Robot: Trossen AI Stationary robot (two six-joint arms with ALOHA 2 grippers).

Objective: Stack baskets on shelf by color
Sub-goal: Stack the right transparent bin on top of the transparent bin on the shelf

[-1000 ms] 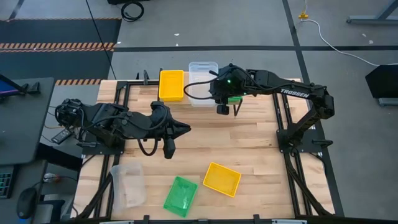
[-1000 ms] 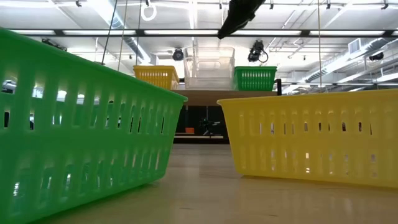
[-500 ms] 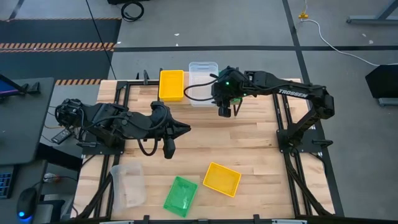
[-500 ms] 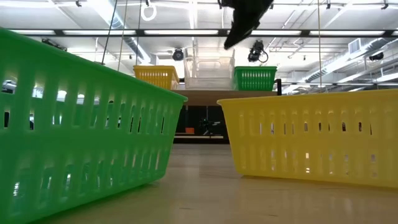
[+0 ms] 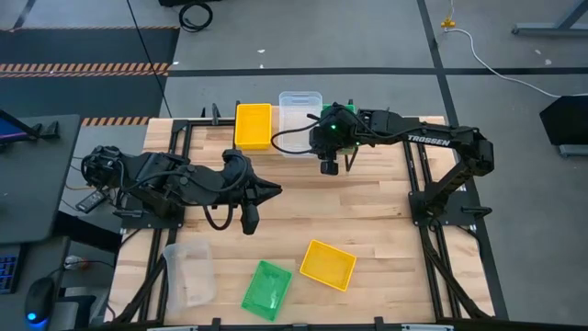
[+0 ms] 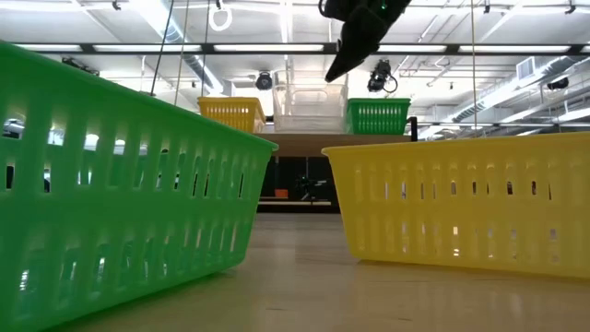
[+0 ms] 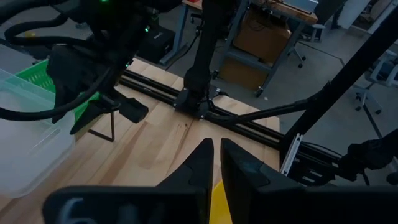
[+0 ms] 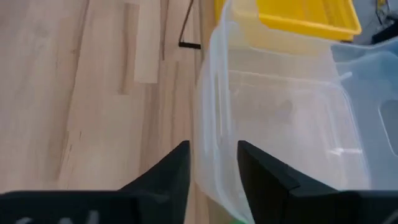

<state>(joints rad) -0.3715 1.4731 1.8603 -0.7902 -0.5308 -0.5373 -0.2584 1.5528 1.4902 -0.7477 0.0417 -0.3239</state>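
On the shelf point(image 6: 304, 143) at the table's far edge stand a yellow basket point(image 5: 254, 125), a clear basket point(image 5: 299, 108) and a green basket point(image 6: 378, 116). My right gripper point(image 8: 213, 163) is open, slanting down at the clear basket point(image 8: 280, 112). Its fingers stand on either side of that basket's side wall point(image 8: 211, 134), at rim height in the low view point(image 6: 343, 57). My left gripper point(image 5: 274, 191) hangs shut over the table's middle left, holding nothing. A clear basket point(image 5: 188, 271), a green basket point(image 5: 266, 290) and a yellow basket point(image 5: 328, 265) rest on the table near its front edge.
Black rails point(image 5: 418, 170) run along the table's left and right sides. The shelf's thin black leg point(image 7: 112, 124) stands on the wood beside the clear basket. Bare wood point(image 5: 349, 211) lies between the two arms and the near baskets.
My right gripper has come down toward the clear basket on the shelf; in the low view it has sunk from the picture's top to the basket's rim. The baskets have stayed where they were.
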